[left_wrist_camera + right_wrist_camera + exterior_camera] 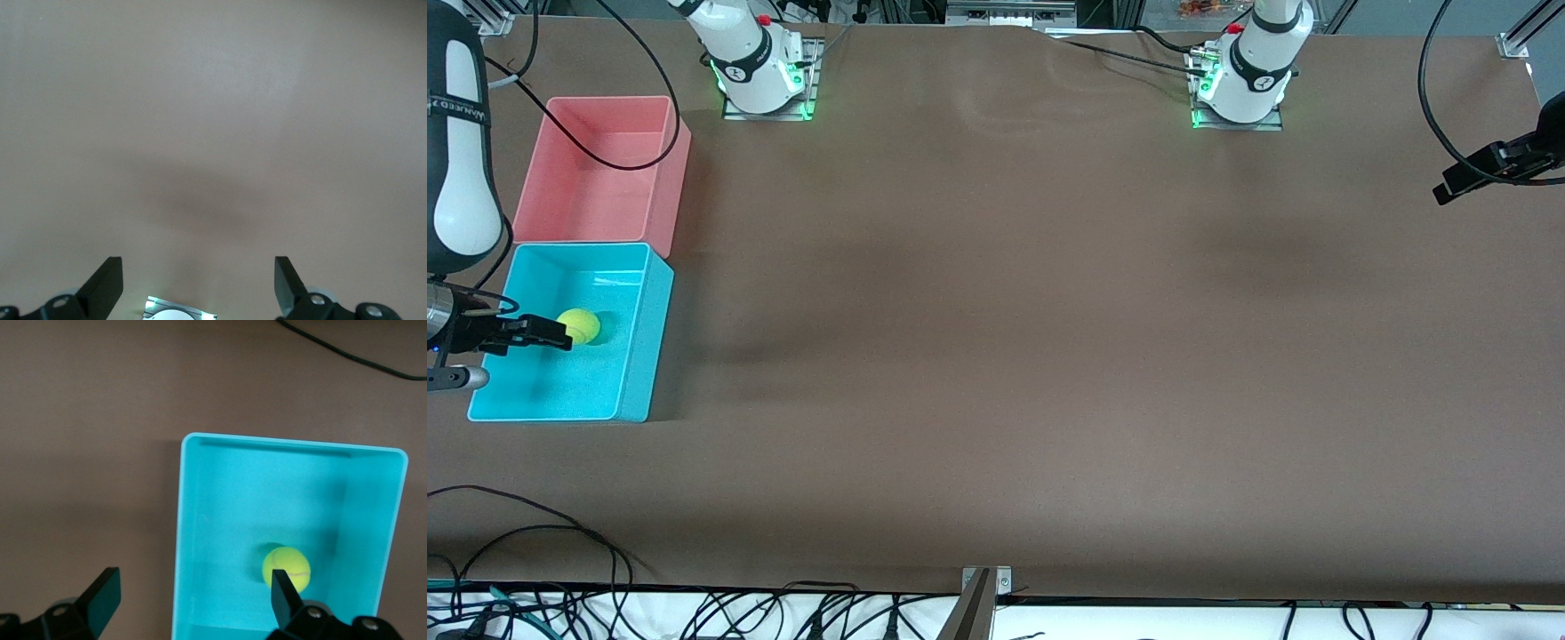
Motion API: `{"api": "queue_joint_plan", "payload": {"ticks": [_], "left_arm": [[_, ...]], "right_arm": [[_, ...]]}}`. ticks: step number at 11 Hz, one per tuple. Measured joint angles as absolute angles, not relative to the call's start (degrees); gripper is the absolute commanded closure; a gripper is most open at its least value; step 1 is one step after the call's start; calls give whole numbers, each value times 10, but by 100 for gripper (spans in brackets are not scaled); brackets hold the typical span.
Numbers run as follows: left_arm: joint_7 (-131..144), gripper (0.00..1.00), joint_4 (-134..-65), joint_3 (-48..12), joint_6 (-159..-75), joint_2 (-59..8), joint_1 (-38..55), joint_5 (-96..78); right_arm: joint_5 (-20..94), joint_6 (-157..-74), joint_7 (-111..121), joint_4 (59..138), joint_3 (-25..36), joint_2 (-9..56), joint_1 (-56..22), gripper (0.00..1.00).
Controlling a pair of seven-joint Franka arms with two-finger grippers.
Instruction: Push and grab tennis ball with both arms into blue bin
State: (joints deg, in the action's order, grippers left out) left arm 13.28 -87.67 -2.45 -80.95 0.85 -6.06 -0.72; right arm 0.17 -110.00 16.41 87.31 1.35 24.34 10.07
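A wide worktop [1049, 356] covered in plain brown matte material. At the right arm's end sit two rectangular plastic tubs, touching: a cyan-blue bin [654, 347] (nearer the front camera) and a salmon-pink bin [671, 178]. Both arm bases stand on it too.

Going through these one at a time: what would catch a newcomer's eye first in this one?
The tennis ball lying in the blue bin, at the right arm's end of the table, with the pink bin touching it, farther from the front camera. The right gripper hangs open above the blue bin; the left gripper, also open, waits over bare table.
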Motion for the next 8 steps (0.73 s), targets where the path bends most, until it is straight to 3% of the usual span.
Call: {"api": "queue_joint_plan", "payload": {"ticks": [8], "left_arm": [[133,0,-877,-25,-810,8,-60,-7]], "right_arm": [[-4,-1040,41,851,-20,194,60,0]]}}
